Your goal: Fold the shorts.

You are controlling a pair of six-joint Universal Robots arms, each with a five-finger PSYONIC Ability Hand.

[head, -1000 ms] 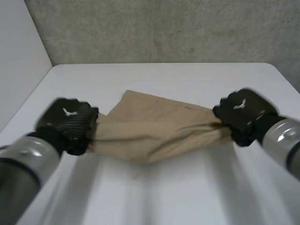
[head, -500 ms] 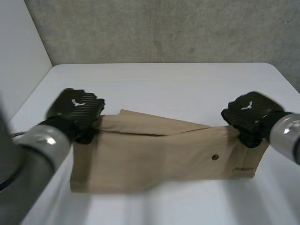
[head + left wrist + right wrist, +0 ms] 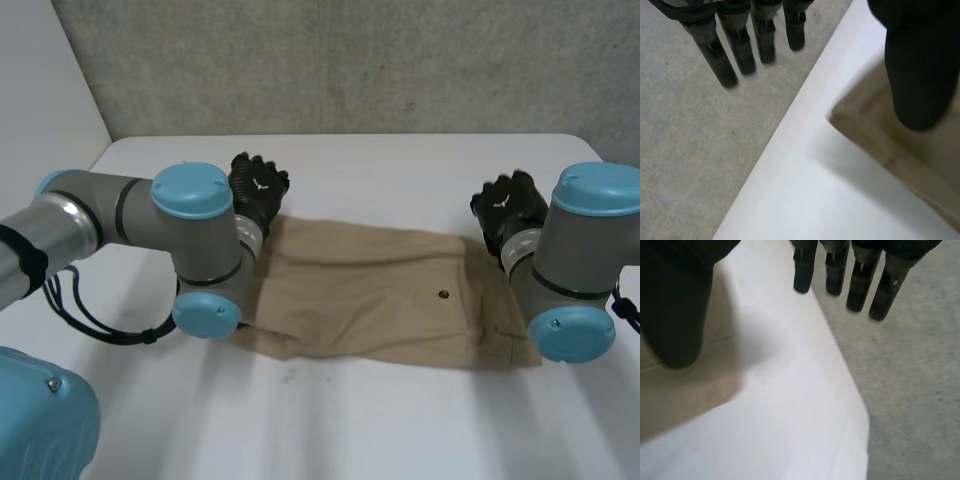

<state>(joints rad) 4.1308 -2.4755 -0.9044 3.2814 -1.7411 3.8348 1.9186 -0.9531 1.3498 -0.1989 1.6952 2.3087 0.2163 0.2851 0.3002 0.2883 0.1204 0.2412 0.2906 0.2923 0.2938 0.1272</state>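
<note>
Currently I am looking down at the tan shorts (image 3: 370, 295), which are lying flat and spread sideways across the middle of the white table (image 3: 400, 160), with a small dark button (image 3: 443, 294) showing toward their right end. I am seeing the left hand (image 3: 258, 190) sitting at the far left corner of the cloth and the right hand (image 3: 508, 208) at the far right corner, both along the edge nearest the grey concrete wall (image 3: 350, 60). The left arm (image 3: 190, 230) is covering the left end of the shorts, and the right arm (image 3: 580, 250) is overlapping the right end. In the left wrist view the fingers (image 3: 742, 47) are reaching out straight and spread, well apart from the thumb (image 3: 920, 75), which is hanging over the cloth corner; nothing is being grasped, and I cannot tell whether the thumb is touching the fabric. The right wrist view is reading the same: fingers (image 3: 860, 282) straight and released, thumb (image 3: 675, 315) over the tan edge. On markings, I am noting a small white emblem on the back of each hand, too small for me to read.
</note>
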